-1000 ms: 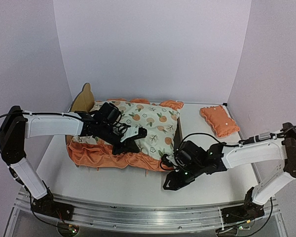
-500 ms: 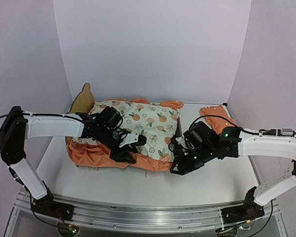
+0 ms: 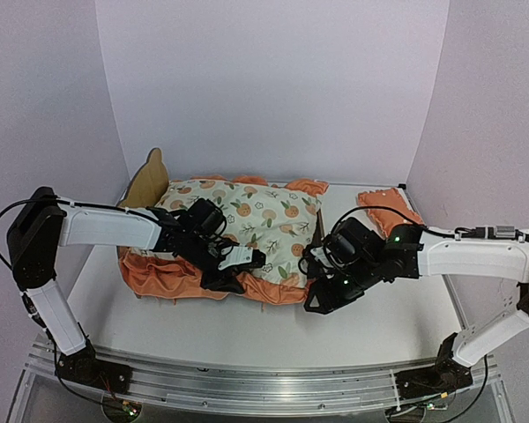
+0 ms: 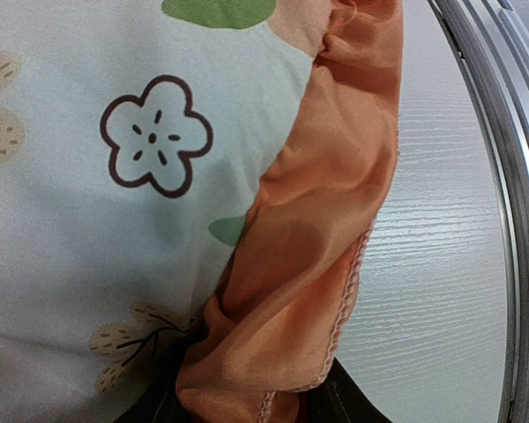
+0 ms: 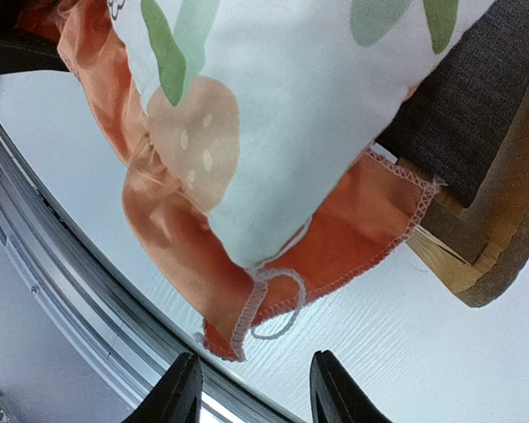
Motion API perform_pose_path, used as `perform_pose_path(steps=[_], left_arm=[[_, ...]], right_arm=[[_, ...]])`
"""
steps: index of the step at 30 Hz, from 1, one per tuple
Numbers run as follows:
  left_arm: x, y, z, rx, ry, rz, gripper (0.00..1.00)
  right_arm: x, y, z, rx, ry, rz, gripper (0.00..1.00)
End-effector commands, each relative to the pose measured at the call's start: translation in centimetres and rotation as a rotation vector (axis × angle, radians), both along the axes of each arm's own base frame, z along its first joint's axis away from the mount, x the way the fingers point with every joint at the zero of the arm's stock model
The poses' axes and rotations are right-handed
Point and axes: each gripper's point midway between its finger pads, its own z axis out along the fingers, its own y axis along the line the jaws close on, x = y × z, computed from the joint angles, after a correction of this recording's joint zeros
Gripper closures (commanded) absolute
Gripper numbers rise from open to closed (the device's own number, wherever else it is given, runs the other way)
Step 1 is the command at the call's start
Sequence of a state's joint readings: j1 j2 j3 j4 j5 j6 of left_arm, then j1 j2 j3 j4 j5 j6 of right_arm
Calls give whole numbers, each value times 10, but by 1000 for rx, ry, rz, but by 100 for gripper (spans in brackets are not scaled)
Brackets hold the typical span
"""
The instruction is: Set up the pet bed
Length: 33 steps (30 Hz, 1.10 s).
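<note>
The white table (image 3: pixel 203 339) carries the pet bed (image 5: pixel 498 233) with its long axis running side to side, across the line of both arms. The scalloped headboard (image 3: pixel 147 181) stands far off to the left of the left gripper (image 3: pixel 240 271), and the foot end lies just ahead of the right gripper (image 3: pixel 317 295). Both grippers work the near long side. The right one looks nearer to bare frame: from its wrist, a light plywood corner and a strip of dark grey felt base (image 5: pixel 463 115) show up and to the right of the fingertips. The frame itself is small and low-railed, and it is mostly buried under the orange-print mattress pad (image 3: pixel 260 220), which lies along the same axis and overhangs the near rail. The small orange pillow (image 3: pixel 383 198) sits apart on the table, beyond the right arm and away from the bed. The pad's orange ruffle (image 4: pixel 326 220) spills over the rail onto the table. At the left gripper it bunches between the two dark fingers, which stand apart, and whether they bear on the cloth I cannot tell. The right gripper's jaws are spread with nothing between them. The ruffle's corner with its loose thread loop (image 5: pixel 273 304) hangs just ahead of the fingertips, not touching them. Any tucking move would likely go forward and up toward that corner.
</note>
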<state>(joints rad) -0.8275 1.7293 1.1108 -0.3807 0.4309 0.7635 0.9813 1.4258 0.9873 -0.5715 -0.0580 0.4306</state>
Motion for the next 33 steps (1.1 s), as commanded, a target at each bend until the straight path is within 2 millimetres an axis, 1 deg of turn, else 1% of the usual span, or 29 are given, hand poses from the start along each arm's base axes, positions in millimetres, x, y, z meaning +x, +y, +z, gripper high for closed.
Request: perform_pose_path(steps=[1,3,6,9,12,16,19,20,22,25,28,32,33], left_arm=[[-2,7,-19,59,-11,4,61],[-5,9,-24,68,-12,-2,62],[-3,9,-31,78,-5,19,63],[-2,9,-32,76,-2,28,67],[0,10,-35,84,-11,33,73],[-3,13,-40,106,-2,26,83],[-5,15,-42,121,24,28,96],[-6,14,-39,120,39,34,100],[-7,9,-28,110,83,51,100],[-4,-5,1,73,152,94,100],[5,-19,39,37,197,147,100],[11,-27,75,17,218,181,100],[11,-27,82,15,223,186,100]], right_arm=[[8,8,10,15,-15,12,56],[8,10,11,21,-10,18,56],[8,12,10,23,-1,24,56],[8,13,10,26,0,26,56],[8,13,9,26,-1,27,55],[9,13,9,32,-2,25,55],[10,13,10,36,1,23,55],[10,13,10,37,2,22,55],[10,14,10,39,1,26,55],[10,16,13,47,-4,40,55],[11,18,22,67,-31,58,55],[11,23,39,137,-77,84,55],[11,25,42,160,-89,91,55]])
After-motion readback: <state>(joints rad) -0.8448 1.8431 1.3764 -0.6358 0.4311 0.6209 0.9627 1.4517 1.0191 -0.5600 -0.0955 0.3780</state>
